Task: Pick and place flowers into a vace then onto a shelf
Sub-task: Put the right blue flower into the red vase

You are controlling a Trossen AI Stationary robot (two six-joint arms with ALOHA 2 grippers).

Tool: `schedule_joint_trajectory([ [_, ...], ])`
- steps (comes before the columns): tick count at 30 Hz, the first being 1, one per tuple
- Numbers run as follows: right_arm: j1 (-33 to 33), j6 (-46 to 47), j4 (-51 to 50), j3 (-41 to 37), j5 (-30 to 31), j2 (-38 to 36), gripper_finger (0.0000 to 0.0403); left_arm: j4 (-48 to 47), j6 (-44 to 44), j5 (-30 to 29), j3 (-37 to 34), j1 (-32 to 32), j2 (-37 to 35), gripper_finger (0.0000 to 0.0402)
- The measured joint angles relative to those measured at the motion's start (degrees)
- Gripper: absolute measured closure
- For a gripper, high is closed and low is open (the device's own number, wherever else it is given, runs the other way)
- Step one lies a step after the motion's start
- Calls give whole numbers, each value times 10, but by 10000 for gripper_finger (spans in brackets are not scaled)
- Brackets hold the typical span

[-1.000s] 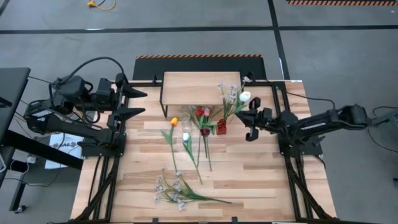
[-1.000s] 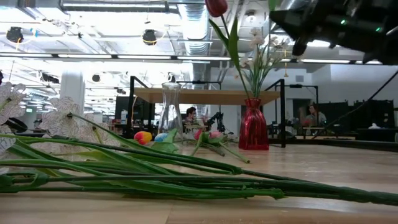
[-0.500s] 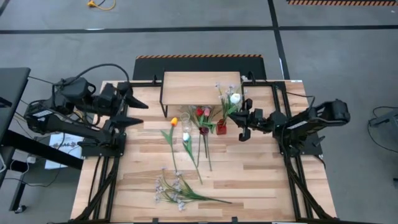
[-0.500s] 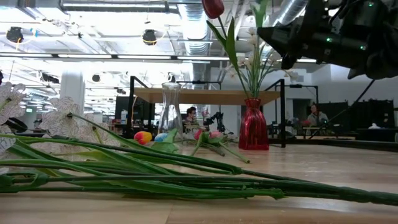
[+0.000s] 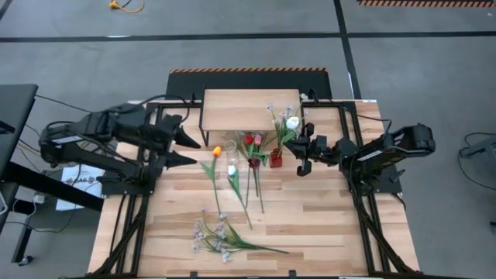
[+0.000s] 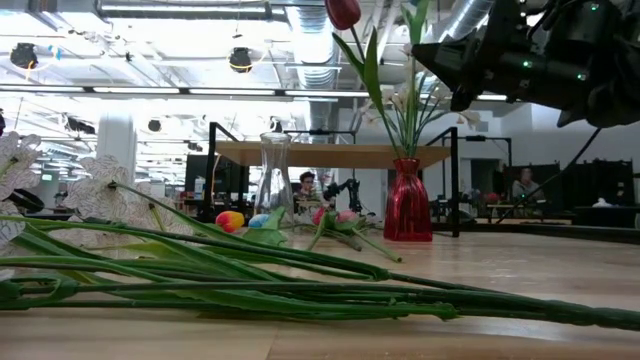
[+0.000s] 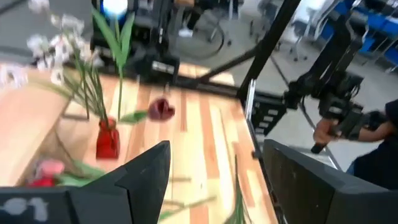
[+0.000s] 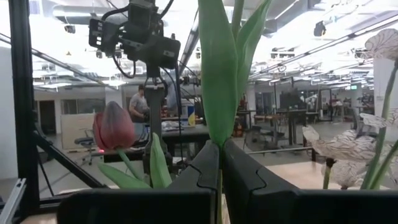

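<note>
Holding a green tulip stem (image 8: 219,93) pinched between my right gripper (image 5: 304,155) fingers, I keep it upright just above the red vase (image 5: 275,159) so the stem end can drop straight into the narrow neck. My jaws are closed tight on the stem; in my right wrist view the leaves rise straight out of the seam between my fingers. The white bloom (image 5: 293,122) sits toward the far side of the vase from above.

The red vase stands near the middle of the table (image 5: 325,217), just in front of the shelf (image 5: 249,108), which sits at the far edge with nothing on its board. I judge the vase waits on the table because filling comes first and lifting to the shelf second.

My left gripper (image 5: 184,147) hovers with fingers spread apart and empty, left of the flowers, pointed toward the loose stems, probably ready for the next pick.

Counting: one red vase, already holding one dark red tulip (image 6: 347,11) and a spray of small white blossoms (image 5: 280,115); one clear glass vase (image 6: 276,180), empty, standing left of the red one; one shelf. Loose on the table I count an orange-yellow tulip (image 5: 216,152), a white tulip (image 5: 232,170), red and pink tulips (image 5: 253,140) bunched beside the red vase, and one blossom spray (image 5: 219,236) at the near edge. How many tulips are in that bunch I cannot tell.
</note>
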Motion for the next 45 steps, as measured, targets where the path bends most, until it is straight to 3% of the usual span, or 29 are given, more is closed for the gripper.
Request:
schedule_joint_trajectory([
  [19,-16,-30,-26,0,51,1,403,14,0,-1,0,0,11,156],
  [32,-10,-2,-1,14,62,80,403,13,-1,-1,0,0,11,156],
  [45,0,20,-3,21,60,91,351,13,-4,-1,0,0,11,156],
])
